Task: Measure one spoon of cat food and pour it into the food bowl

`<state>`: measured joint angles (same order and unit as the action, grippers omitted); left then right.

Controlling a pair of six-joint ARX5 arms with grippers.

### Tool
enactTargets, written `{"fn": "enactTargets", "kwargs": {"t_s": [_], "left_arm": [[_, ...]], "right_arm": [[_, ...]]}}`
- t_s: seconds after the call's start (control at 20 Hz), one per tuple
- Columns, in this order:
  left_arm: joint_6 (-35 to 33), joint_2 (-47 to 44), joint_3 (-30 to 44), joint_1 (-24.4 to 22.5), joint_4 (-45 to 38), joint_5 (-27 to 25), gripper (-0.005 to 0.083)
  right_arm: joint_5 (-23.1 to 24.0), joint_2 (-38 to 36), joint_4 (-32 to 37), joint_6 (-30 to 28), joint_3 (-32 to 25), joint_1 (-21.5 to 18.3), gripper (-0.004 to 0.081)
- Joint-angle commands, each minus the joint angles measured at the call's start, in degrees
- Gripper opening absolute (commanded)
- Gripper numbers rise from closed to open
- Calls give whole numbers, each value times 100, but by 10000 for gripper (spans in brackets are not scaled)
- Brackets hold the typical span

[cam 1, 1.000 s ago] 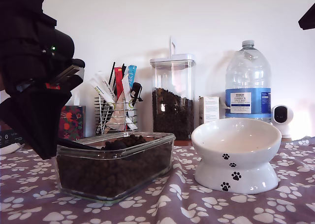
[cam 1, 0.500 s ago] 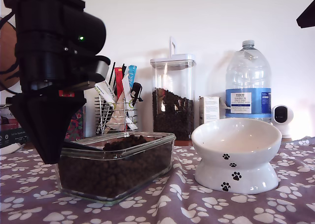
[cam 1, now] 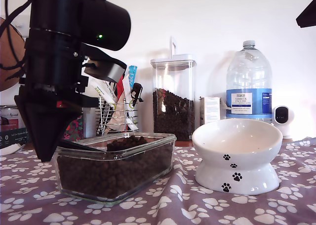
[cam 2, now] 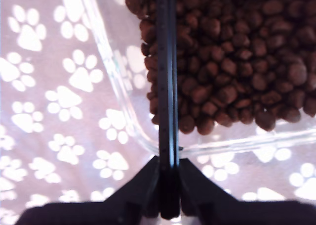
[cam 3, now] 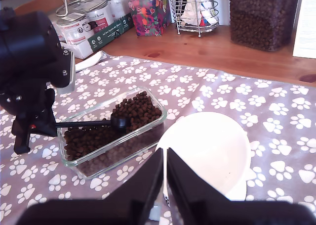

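Observation:
My first gripper [cam 2: 169, 185] is shut on the spoon [cam 2: 167, 86], pinching the end of its thin black handle. That gripper stands at the exterior view's left [cam 1: 44, 153], just outside the clear glass dish [cam 1: 145, 140]. The spoon's handle [cam 1: 81, 147] reaches over the dish rim, and its cup [cam 3: 120, 122] lies on the cat food [cam 3: 136, 109] in the dish. Whether the cup holds kibble I cannot tell. The white paw-print food bowl [cam 1: 237, 153] stands empty beside the dish, at the exterior view's right. My second gripper [cam 3: 164, 153] hovers shut above the bowl [cam 3: 207, 151].
Behind the dish stand a tall clear canister of kibble [cam 1: 173, 99], a wire rack of sachets [cam 1: 118, 111], a small box [cam 1: 210, 109], a big water bottle [cam 1: 249, 81] and a white camera [cam 1: 282, 117]. Tins [cam 3: 94, 12] and a floral box [cam 3: 150, 15] sit on the wooden strip.
The first arm has risen and swung toward the exterior view's right, its wrist turning more upright. The spoon stays in its grip over the dish. The bowl has not moved.

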<state>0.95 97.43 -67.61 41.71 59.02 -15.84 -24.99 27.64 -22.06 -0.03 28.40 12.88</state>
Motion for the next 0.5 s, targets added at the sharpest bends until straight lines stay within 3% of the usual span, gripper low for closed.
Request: {"fn": "enactTargets", "kwargs": {"t_s": [0.0, 0.45], "left_arm": [[11, 68, 116, 33, -166, -284, -21], [15, 68, 116, 162, -616, -839, -21]], "right_arm": [[-17, 33, 74, 2, 59, 42, -10], [-13, 35, 131, -7, 59, 48, -10]]}}
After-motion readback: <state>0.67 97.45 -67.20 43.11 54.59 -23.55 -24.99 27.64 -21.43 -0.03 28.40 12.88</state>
